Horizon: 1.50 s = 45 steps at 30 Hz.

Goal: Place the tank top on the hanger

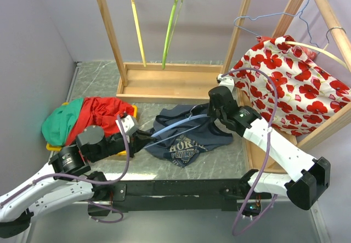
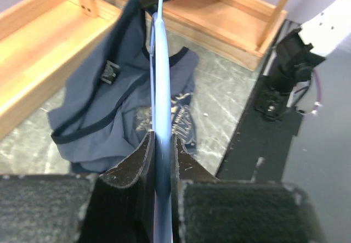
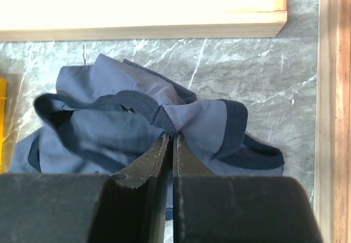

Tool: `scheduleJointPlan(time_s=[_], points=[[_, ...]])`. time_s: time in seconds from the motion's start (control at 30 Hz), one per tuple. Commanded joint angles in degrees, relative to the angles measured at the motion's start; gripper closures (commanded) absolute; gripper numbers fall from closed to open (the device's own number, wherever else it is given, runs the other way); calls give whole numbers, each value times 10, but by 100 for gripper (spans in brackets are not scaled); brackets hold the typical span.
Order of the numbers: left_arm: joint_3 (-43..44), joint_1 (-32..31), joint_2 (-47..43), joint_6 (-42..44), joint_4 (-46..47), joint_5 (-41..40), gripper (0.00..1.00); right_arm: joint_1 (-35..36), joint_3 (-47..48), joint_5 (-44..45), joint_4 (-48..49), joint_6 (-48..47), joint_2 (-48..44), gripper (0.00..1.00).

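Observation:
The navy tank top (image 1: 184, 139) with pale lettering lies crumpled on the marble table in the middle. My left gripper (image 1: 143, 139) is shut on the light blue hanger (image 1: 176, 129), which reaches from it into the shirt; in the left wrist view the hanger (image 2: 160, 78) runs up from my gripper (image 2: 162, 147) over the tank top (image 2: 104, 106). My right gripper (image 1: 215, 115) is shut on a pinch of the shirt's strap; in the right wrist view my gripper (image 3: 171, 140) holds the tank top (image 3: 203, 119) lifted slightly.
A red and green garment pile (image 1: 82, 119) lies at the left on a yellow thing. A wooden rack (image 1: 175, 84) at the back carries a yellow hanger (image 1: 137, 26) and a lime green hanger (image 1: 171, 29). A red-flowered cloth (image 1: 290, 84) hangs on the right rack.

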Motion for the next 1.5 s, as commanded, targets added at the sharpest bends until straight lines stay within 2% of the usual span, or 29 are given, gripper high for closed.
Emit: scheduleJointPlan(time_s=[0.0, 0.07, 0.17, 0.33, 0.53, 0.77, 0.9, 1.07, 1.2, 1.23, 1.27, 1.37, 1.47], points=[[-13, -2, -20, -42, 51, 33, 99, -6, 31, -8, 31, -10, -6, 100], [-9, -1, -15, -50, 43, 40, 99, -6, 47, -1, 21, -18, -1, 100], [-25, -1, -15, -56, 82, 33, 99, -7, 53, -57, 40, -29, -3, 100], [-54, -2, -1, -48, 157, -36, 99, -3, 40, -96, 45, -16, -19, 100], [-70, -1, 39, -37, 240, -44, 99, -3, 44, -79, 29, -11, -35, 100], [-115, 14, 52, -49, 331, -23, 99, -3, 50, -112, 30, -7, -40, 100], [-139, 47, 85, -72, 390, 35, 99, -4, 20, -102, 42, -4, -64, 100], [-170, 90, 104, -111, 472, 72, 99, -6, -37, -90, 82, -1, -111, 85], [-194, 101, 130, -142, 531, 101, 99, -6, -79, -98, 120, -8, -150, 72], [-196, 101, 136, -144, 539, 108, 99, -6, -85, -103, 127, -15, -166, 67], [-199, 101, 144, -145, 553, 114, 99, -6, -91, -111, 147, -21, -174, 55], [-205, 103, 159, -151, 568, 135, 99, -6, -113, -126, 183, -35, -194, 39], [-208, 104, 168, -153, 579, 147, 99, -6, -107, -131, 192, -47, -183, 37]])
